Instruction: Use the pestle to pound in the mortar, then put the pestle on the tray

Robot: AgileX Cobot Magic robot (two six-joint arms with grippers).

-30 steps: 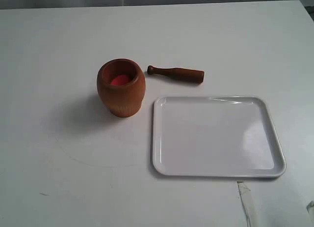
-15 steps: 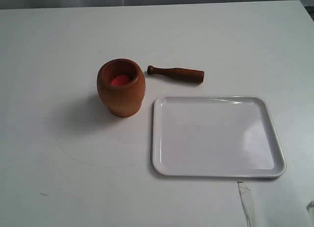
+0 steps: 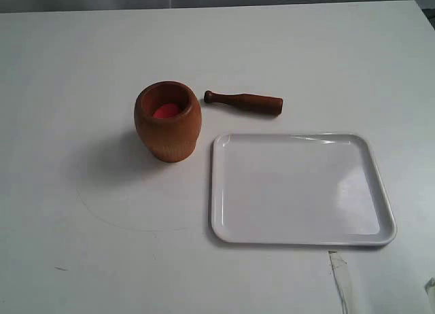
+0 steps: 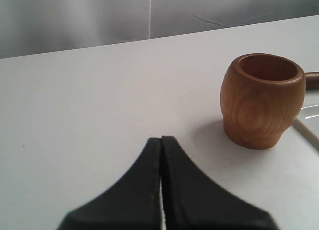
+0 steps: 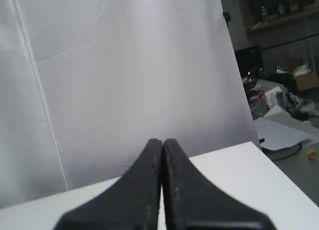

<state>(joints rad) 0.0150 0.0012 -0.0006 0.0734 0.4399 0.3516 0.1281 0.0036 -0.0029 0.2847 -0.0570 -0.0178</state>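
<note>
Left gripper [image 4: 161, 139] is pressed together, holding nothing; the mortar [image 4: 261, 100] stands ahead of it, well apart, and hides most of the pestle [image 4: 313, 79] behind. Only a corner of the tray [image 4: 305, 130] shows beside. My right gripper [image 5: 163, 142] is pressed together too. Nothing on the table moved since before.

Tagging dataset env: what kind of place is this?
Likely a lab or workshop test bench, not a kitchen: white table, white sheet backdrop, and a cluttered desk with papers and boxes beyond.
</note>
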